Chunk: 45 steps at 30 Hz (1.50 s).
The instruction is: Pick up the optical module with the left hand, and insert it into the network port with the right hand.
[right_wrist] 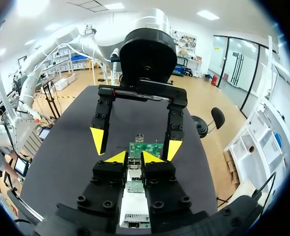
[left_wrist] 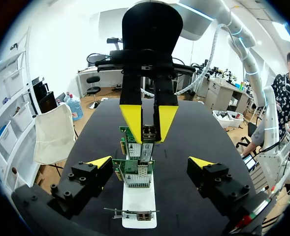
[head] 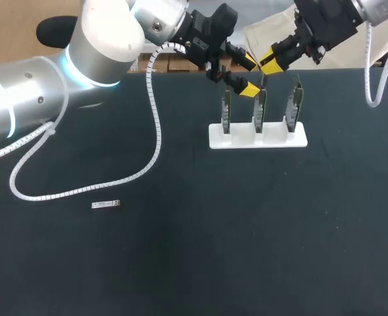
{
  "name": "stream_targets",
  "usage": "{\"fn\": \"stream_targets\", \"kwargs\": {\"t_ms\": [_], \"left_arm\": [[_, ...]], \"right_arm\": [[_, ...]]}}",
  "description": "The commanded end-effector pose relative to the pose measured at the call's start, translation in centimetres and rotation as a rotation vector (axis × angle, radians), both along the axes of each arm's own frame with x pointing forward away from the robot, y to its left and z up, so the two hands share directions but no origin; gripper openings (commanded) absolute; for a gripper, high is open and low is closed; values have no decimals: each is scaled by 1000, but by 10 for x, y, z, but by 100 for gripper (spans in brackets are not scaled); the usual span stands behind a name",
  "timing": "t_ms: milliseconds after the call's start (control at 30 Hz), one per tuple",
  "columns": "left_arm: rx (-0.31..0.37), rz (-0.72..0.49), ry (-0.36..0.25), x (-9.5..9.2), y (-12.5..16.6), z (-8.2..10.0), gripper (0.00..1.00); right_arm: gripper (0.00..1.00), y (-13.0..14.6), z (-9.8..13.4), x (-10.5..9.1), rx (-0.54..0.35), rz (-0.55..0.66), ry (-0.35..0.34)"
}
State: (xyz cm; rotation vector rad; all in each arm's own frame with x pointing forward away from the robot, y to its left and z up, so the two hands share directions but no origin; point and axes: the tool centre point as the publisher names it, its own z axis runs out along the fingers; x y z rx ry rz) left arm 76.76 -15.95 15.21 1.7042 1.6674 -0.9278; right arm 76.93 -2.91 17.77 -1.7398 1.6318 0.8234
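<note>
Head view: right hand (head: pixel 267 64) pinched the module (left_wrist: pixel 147 140) over the rack (head: pixel 258 135), left hand (head: pixel 248 77) spread alongside, crowding the far edge of the surface (head: pixel 246 237).

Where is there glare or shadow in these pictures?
Head view: the left arm shines with bright highlights, while the dark table shows hardly any shadow. Left wrist view: the room's light washes out white behind the right hand, which grips the module. Right wrist view: ceiling lamps glare beyond the open left hand.
</note>
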Motion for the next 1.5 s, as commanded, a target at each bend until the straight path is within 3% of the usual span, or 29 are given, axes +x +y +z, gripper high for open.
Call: {"fn": "stream_targets", "kwargs": {"t_ms": [33, 633, 1500], "left_arm": [[5, -2, 3, 2, -1, 1, 100], [5, -2, 3, 2, -1, 1, 100], [5, -2, 3, 2, -1, 1, 100]], "right_arm": [[0, -1, 3, 2, 3, 0, 4], [0, 0, 6, 3, -25, 7, -15], [0, 0, -6, 1, -23, -12, 32]]}}
